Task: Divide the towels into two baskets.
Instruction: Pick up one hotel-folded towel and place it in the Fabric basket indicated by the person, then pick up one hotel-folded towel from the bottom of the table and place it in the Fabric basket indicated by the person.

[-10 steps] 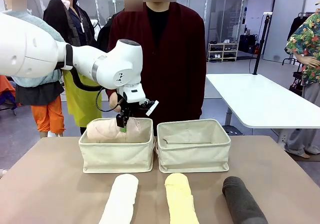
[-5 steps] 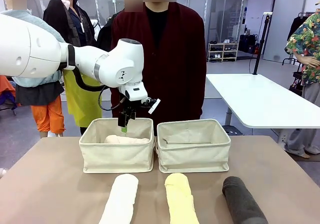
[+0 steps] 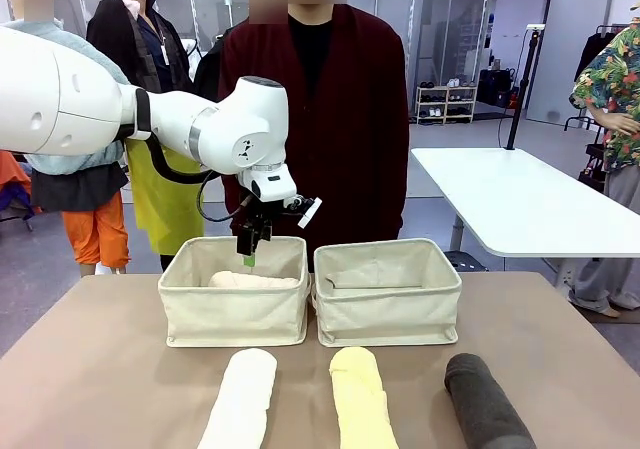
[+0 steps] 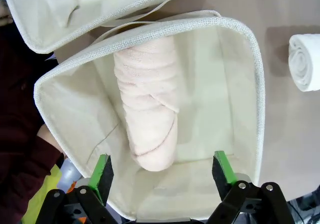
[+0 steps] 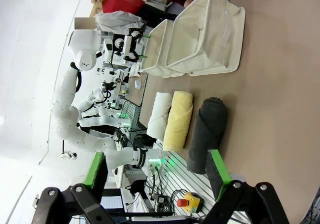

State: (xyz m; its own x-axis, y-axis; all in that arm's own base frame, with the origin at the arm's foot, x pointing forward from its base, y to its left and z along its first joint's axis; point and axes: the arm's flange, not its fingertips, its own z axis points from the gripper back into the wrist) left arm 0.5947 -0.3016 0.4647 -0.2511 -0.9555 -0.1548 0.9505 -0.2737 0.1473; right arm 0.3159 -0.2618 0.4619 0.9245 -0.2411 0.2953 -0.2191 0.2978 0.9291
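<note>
The left end effector (image 3: 248, 252) hangs over the left basket (image 3: 235, 314), fingers spread and empty; directly beneath it the pinkish-beige towel (image 4: 147, 119) lies on the basket floor, untouched; the right basket (image 3: 388, 309) stands just beside, to its right; nearer the robot than it, the white towel (image 3: 243, 399), yellow towel (image 3: 360, 399) and dark grey towel (image 3: 485, 404) lie on the tabletop (image 3: 90, 369); the right end effector (image 5: 156, 166) is spread, holding nothing.

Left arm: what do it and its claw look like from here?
The left arm is glossy white with rounded joint housings, a dark band between segments, a small black mark on one housing and black cables looping under the wrist. The left claw is black, with two fingers faced in green pads.
</note>
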